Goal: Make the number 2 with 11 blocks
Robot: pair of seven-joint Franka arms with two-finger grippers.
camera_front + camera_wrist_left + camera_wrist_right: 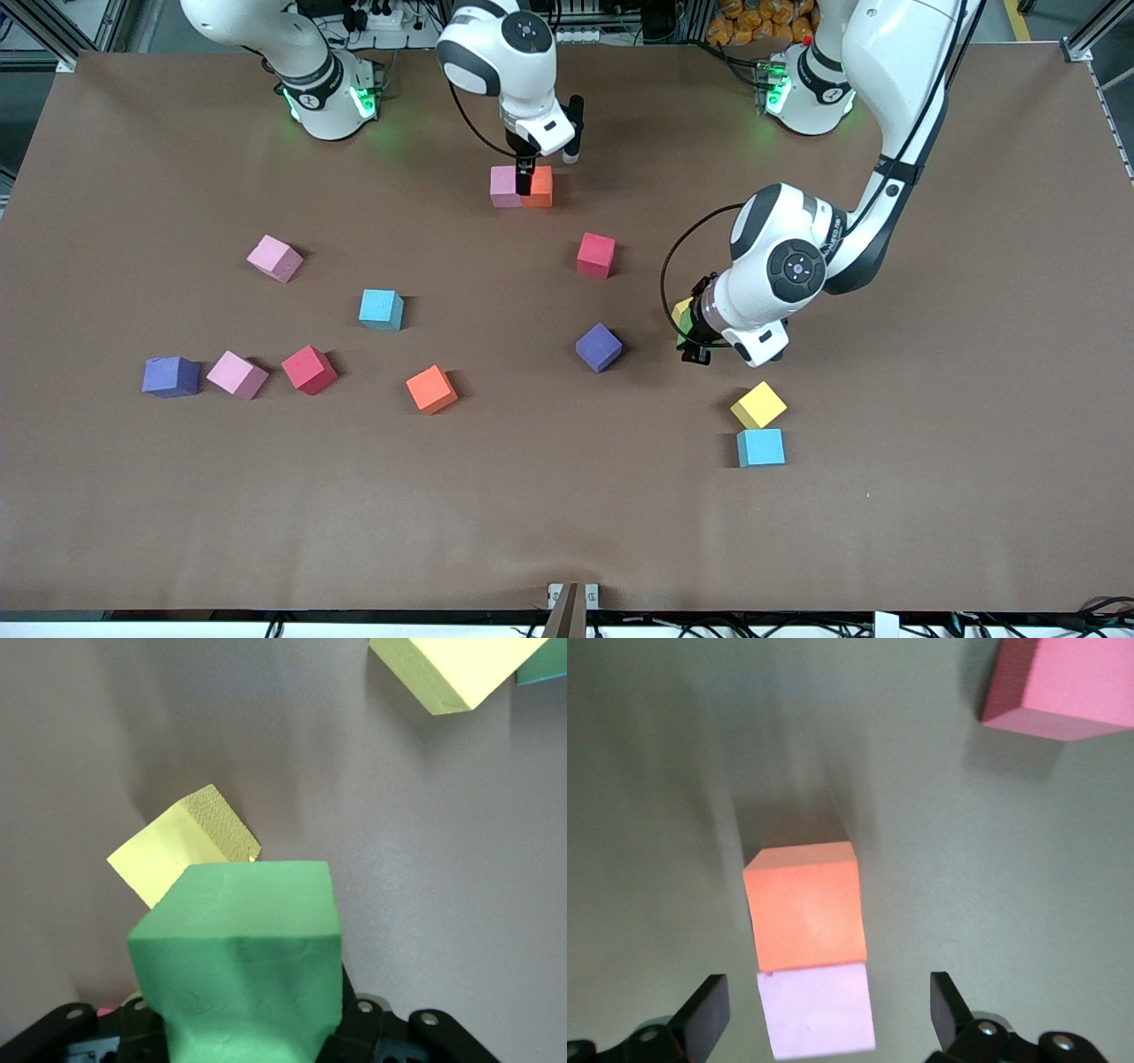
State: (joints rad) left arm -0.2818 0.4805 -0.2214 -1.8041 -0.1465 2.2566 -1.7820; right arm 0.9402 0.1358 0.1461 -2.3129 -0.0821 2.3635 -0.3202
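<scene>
Near the bases, pink block (505,186), orange block (539,186), touching

Even overhead light gives the blocks (599,346) short soft shadows on the matte brown table (567,514), with the right wrist view slightly blurred.

Robotics lab: two arms bolted at brown table (567,532), alu framing, cables.

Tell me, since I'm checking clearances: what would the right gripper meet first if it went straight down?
Probably the pink block that touches the orange block. The right gripper hangs open right over that pair, its fingers either side of the pink one. How high it hangs is unclear.
</scene>
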